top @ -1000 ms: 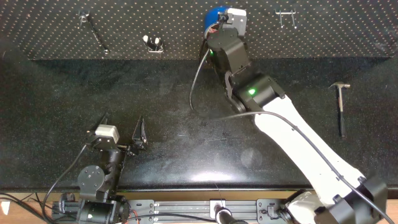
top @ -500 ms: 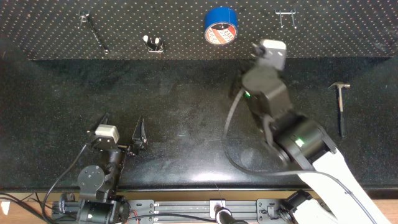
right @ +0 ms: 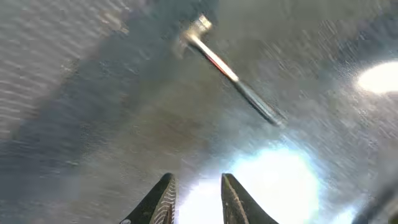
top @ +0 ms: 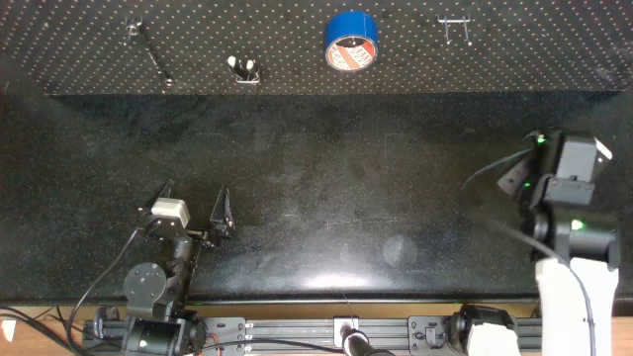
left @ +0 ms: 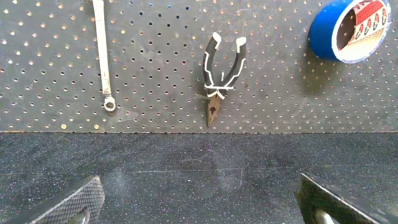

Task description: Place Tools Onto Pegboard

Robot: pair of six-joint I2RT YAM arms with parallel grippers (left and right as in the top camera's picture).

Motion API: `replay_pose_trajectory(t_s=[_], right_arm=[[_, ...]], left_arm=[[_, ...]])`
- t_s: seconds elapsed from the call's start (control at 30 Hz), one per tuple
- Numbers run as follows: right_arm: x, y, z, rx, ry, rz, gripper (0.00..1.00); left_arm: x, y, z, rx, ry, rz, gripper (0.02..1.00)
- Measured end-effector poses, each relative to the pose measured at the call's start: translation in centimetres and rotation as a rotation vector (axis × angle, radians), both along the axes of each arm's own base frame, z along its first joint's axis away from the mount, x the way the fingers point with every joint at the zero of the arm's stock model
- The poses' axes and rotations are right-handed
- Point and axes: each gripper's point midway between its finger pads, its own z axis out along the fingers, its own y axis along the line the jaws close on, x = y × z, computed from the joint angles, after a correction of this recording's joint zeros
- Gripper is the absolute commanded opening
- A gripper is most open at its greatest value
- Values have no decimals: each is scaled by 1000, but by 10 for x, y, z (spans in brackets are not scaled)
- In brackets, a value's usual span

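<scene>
On the pegboard (top: 514,59) hang a wrench (top: 149,49), black-handled pliers (top: 242,67) and a blue tape roll (top: 351,42); the left wrist view shows the wrench (left: 101,53), the pliers (left: 219,71) and the tape roll (left: 348,30) too. A hammer (right: 229,70) lies on the dark table, ahead of my right gripper (right: 197,180), which hovers above it, open by a narrow gap and holding nothing. In the top view my right gripper (top: 519,173) is at the table's right side. My left gripper (top: 193,198) rests open at the front left, empty.
A bare double hook (top: 454,30) sticks out of the pegboard right of the tape. The black table (top: 326,188) stretches between the two arms. A cable (top: 495,168) loops beside the right wrist.
My right arm has left the blue tape hanging on the pegboard and swung back and to the right, ending over the hammer. The left arm has not moved.
</scene>
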Motion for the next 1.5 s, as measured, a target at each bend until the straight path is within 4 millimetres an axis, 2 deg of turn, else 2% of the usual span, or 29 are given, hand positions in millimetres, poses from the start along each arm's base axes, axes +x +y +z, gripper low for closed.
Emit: replay_pose_trajectory(t_s=[0.13, 0.17, 0.23, 0.3, 0.4, 0.53, 0.63, 0.8, 0.87, 0.9, 1.0, 1.07, 1.2, 1.37, 1.5], right_arm=[[-15, -14, -39, 37, 223, 33, 299], [-19, -13, -49, 48, 293, 72, 356], [-23, -12, -61, 55, 404, 165, 535], [-17, -11, -71, 65, 475, 261, 781], [-6, -15, -82, 74, 538, 364, 803], [-6, -40, -92, 65, 620, 412, 807], [-3, -60, -89, 39, 642, 437, 807], [18, -95, -68, -36, 603, 459, 807], [22, -103, -68, -36, 609, 463, 807], [23, -105, -73, -25, 621, 472, 807], [21, -94, -91, 63, 653, 534, 807], [28, -90, -102, 95, 635, 573, 807], [37, -87, -111, 114, 610, 622, 807], [54, -97, -119, 61, 572, 653, 807], [50, -100, -136, 73, 631, 672, 809]], left_arm=[[0, 0, 0, 0, 0, 2, 993], [0, 0, 0, 0, 0, 2, 993], [0, 0, 0, 0, 0, 2, 993], [0, 0, 0, 0, 0, 2, 996], [0, 0, 0, 0, 0, 2, 996], [0, 0, 0, 0, 0, 2, 993], [0, 0, 0, 0, 0, 2, 993], [0, 0, 0, 0, 0, 2, 993], [0, 0, 0, 0, 0, 2, 993], [0, 0, 0, 0, 0, 2, 993], [0, 0, 0, 0, 0, 2, 993], [0, 0, 0, 0, 0, 2, 993], [0, 0, 0, 0, 0, 2, 993], [0, 0, 0, 0, 0, 2, 993], [0, 0, 0, 0, 0, 2, 993]])
